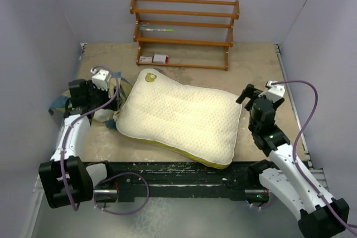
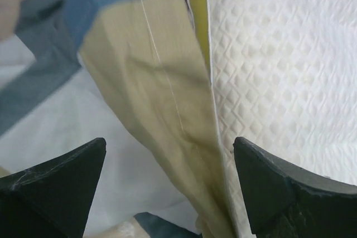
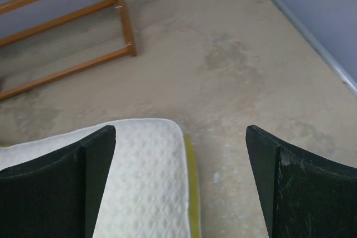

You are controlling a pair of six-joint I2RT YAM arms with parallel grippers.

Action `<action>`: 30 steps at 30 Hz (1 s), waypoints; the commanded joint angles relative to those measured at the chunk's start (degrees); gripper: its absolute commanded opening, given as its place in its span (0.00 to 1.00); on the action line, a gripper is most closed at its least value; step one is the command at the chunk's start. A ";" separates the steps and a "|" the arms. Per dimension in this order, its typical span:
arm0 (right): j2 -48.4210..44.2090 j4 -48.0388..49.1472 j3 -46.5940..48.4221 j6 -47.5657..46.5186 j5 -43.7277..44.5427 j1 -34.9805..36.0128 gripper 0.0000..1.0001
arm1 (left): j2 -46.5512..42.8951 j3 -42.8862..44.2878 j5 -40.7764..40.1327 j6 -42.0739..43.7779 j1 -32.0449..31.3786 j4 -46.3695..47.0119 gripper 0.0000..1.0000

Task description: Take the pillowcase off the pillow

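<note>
The pillowcase (image 1: 113, 94) lies bunched near the left edge of the bench (image 1: 256, 68), pressed against the left end of the pillow (image 1: 178, 116), with a blue fold trailing out toward the left wall. In the left wrist view a tan fold of the pillowcase (image 2: 145, 87), with blue and white blocks beside it, lies touching the yellow-trimmed edge of the pillow (image 2: 279, 82). From above, the pillow shows its cream quilted face bare from end to end, with no cloth seen over it. It lies slantwise across the middle of the bench, its near long side close to the near edge and its yellow mark at the far left corner. The left gripper (image 1: 109, 94) hangs over the bunched cloth; its jaws (image 2: 170, 157) stand wide apart, cloth showing between them but nothing clamped. The right gripper (image 1: 245, 94) stands just beside the pillow's right end, jaws (image 3: 181, 137) likewise spread wide and holding nothing, with the pillow's corner (image 3: 145, 165) and bare bench (image 3: 251, 59) visible between them. At the far edge stands a wooden shelf rack (image 1: 184, 33), seen also from the right wrist (image 3: 67, 32), carrying a toothbrush-like item (image 1: 156, 28) and a small red and white box (image 1: 160, 58)
</note>
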 commanded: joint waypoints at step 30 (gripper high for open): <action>1.41 18.41 -20.01 -4.10 29.76 0.30 1.00 | -24.17 -36.85 7.18 -8.56 5.57 33.67 0.99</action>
